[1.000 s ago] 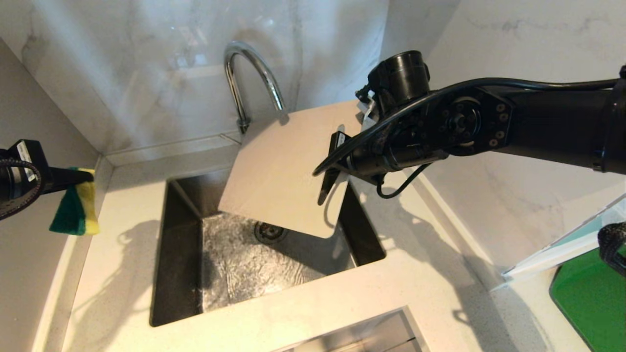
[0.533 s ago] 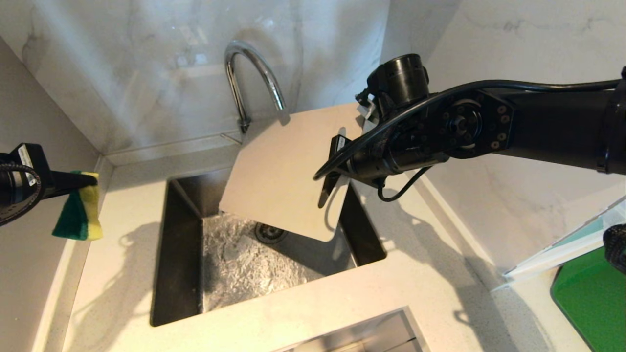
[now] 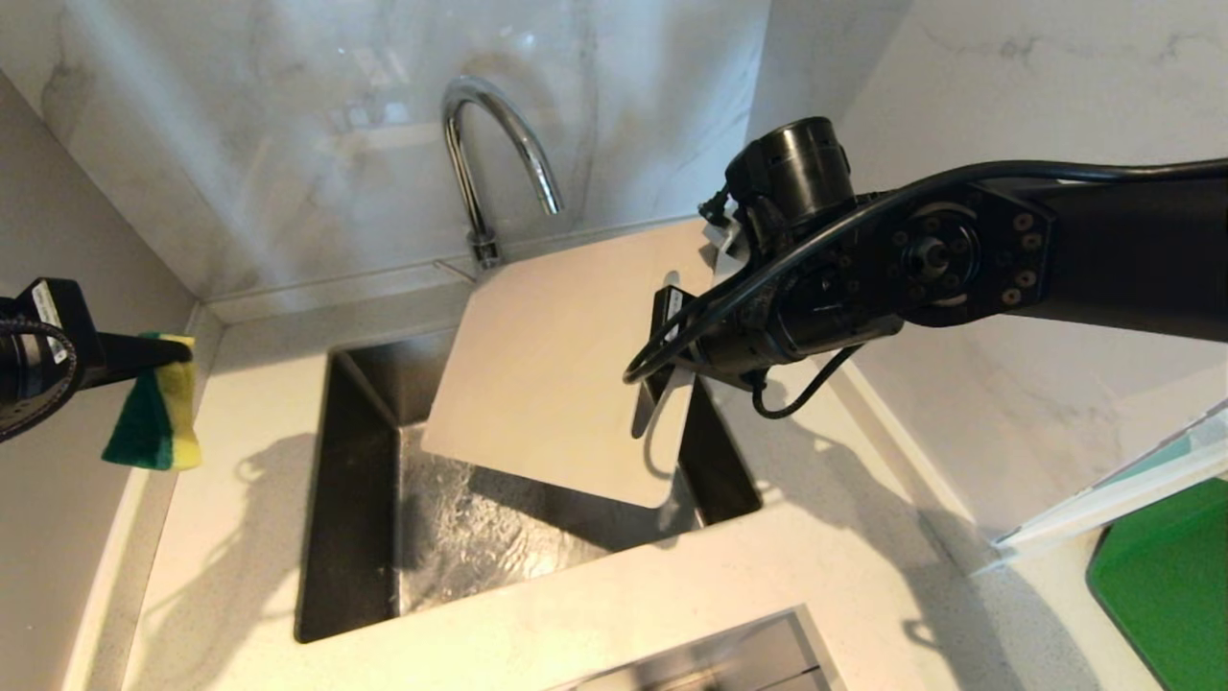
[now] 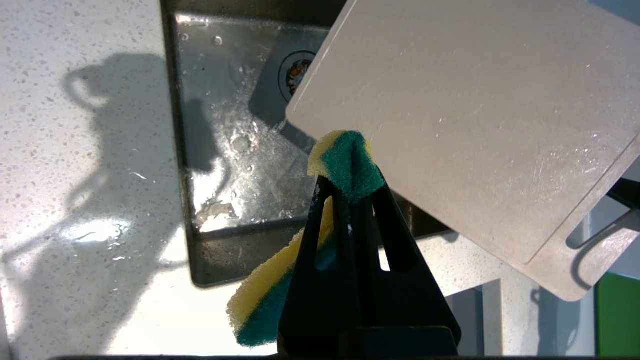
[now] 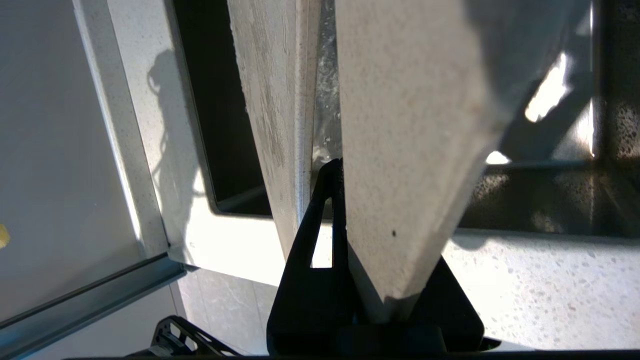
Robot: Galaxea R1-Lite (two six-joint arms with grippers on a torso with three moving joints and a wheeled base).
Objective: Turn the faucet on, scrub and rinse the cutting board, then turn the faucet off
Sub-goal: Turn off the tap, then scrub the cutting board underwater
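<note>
At far left, the left gripper (image 3: 177, 353) is pinched shut on a green-and-yellow sponge (image 3: 153, 417) over the counter, well apart from the cutting board (image 3: 556, 374). Behind the sink (image 3: 345, 537) stands the faucet (image 3: 489, 144). To the right, the right gripper (image 3: 672, 331) clamps the board's handle edge, holding it tilted over the basin. Since a second ago, the board has moved nearer, clearing the spout.

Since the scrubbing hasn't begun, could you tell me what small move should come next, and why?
Probably swing the left claw with its sponge toward the cutting board: the right claw holds the board tilted over the wet sink, and the sponge hangs apart from it.
</note>
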